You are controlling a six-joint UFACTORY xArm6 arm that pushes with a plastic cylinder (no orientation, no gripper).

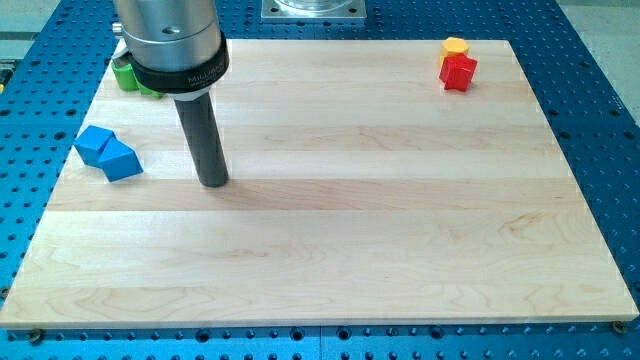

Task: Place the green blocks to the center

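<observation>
Green blocks sit at the board's top left corner, mostly hidden behind the arm's grey body, so their shape and number cannot be made out. My tip rests on the board below and to the right of them, well apart. Two blue blocks lie to the left of my tip, touching each other.
A yellow block and a red block sit together near the board's top right corner. The wooden board lies on a blue perforated table. A metal base plate stands at the view's top centre.
</observation>
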